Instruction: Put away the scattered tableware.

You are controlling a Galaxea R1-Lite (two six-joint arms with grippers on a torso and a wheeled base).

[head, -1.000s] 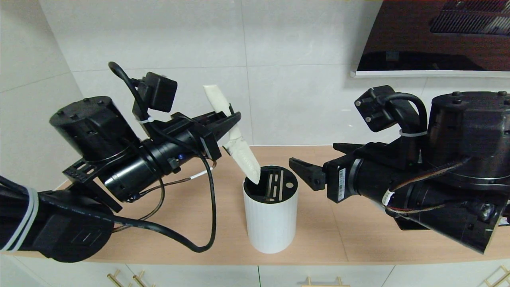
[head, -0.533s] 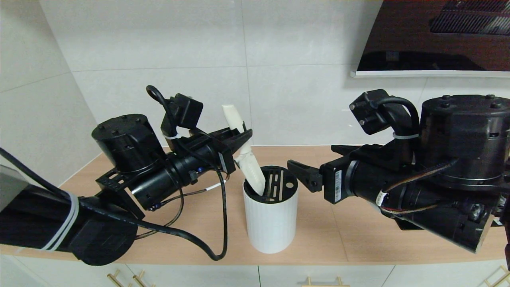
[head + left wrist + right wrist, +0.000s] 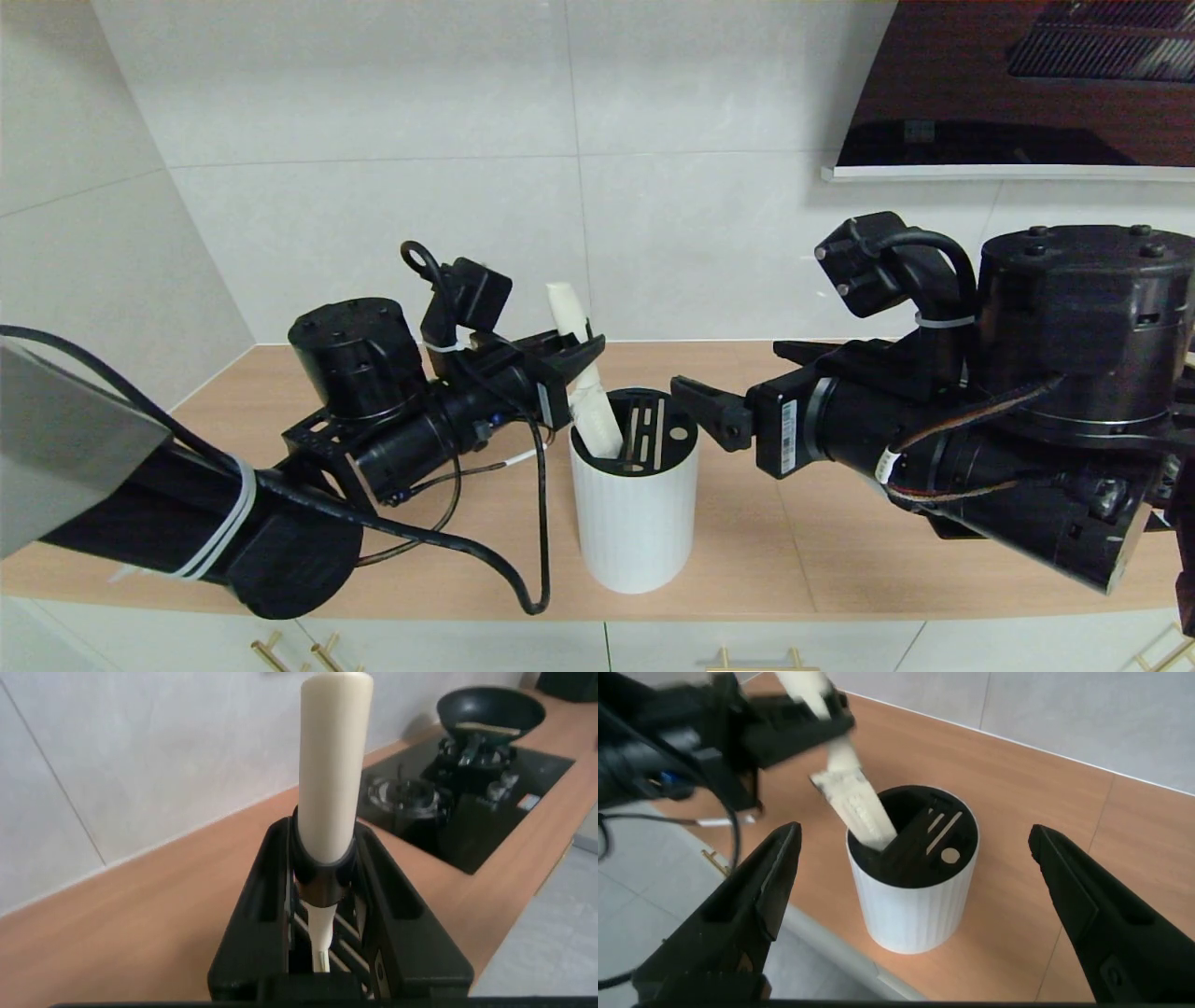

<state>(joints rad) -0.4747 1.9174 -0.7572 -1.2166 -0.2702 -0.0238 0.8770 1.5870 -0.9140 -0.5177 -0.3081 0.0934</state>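
While the left tool (image 3: 581,353) clamps the knife (image 3: 571,317) by its cream handle, the pale blade sits partway down in the white holder (image 3: 635,527). It enters the wide opening on the left side of the black slotted top and leans, handle outward, rather than standing upright. The holder stands on the wooden counter (image 3: 775,560) near its front edge. The right tool (image 3: 728,366) hangs just beside the holder's rim, jaws spread wide and empty, touching nothing. The step in hand appears to be seating the knife. To do it well, the wrist should likely bring the handle upright over the opening so that the blade slides without binding on the edge, then lower slowly. The grip is best let go only once the blade is deep enough to stand unaided. A sideways push from the tilted blade could tip or shift the holder, so the right tool may usefully steady its wall.
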